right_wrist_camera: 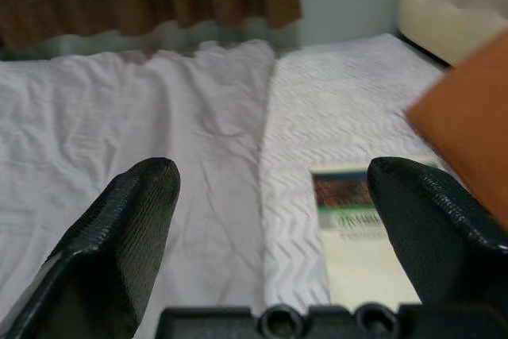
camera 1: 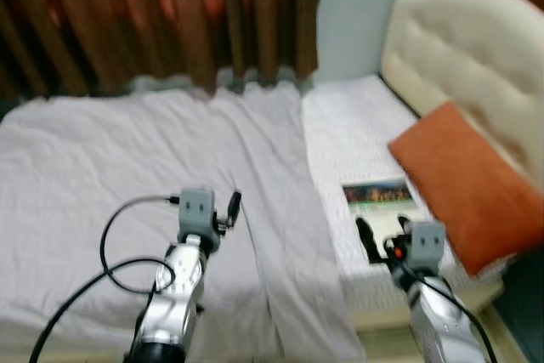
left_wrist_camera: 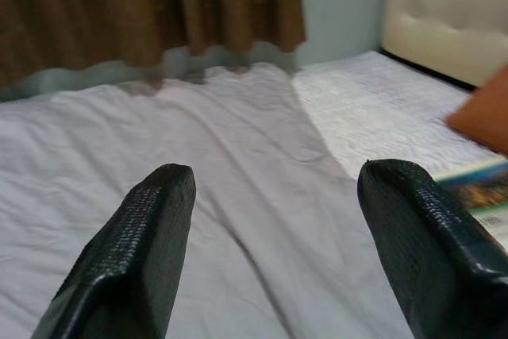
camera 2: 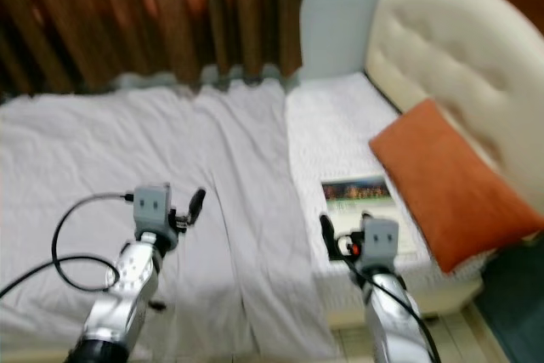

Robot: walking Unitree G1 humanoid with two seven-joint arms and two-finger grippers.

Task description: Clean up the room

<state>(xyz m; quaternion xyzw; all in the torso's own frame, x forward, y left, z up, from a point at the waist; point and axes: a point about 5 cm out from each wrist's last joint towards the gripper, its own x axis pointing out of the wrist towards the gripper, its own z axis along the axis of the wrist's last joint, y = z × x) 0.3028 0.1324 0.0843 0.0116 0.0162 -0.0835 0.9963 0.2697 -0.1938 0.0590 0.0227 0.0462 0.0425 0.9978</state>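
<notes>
The book (camera 1: pixel 379 195) lies flat on the bed (camera 1: pixel 127 176) beside the orange pillow (camera 1: pixel 463 184). Both the left gripper (left_wrist_camera: pixel 270 236) and right gripper (right_wrist_camera: pixel 274 236) are spread wide, holding nothing. It looks thin and light (maybe bendy), so pinch its near edge

1. I am seeing a book (camera 1: pixel 379 195) lying flat on the white quilted mattress, at centre right of the left eye view. Its cover is showing a dark, colourful picture band along the top edge and a pale area below; the print is too blurred for me to read.
2. An orange pillow (camera 1: pixel 463 184) is leaning tilted against the cream tufted headboard at the right of the frame, its lower edge sitting just beside the book.
3. A pale lilac sheet (camera 1: pixel 136 167) is lying wrinkled across the left and centre of the frame, its right edge overlapping the mattress.
</notes>
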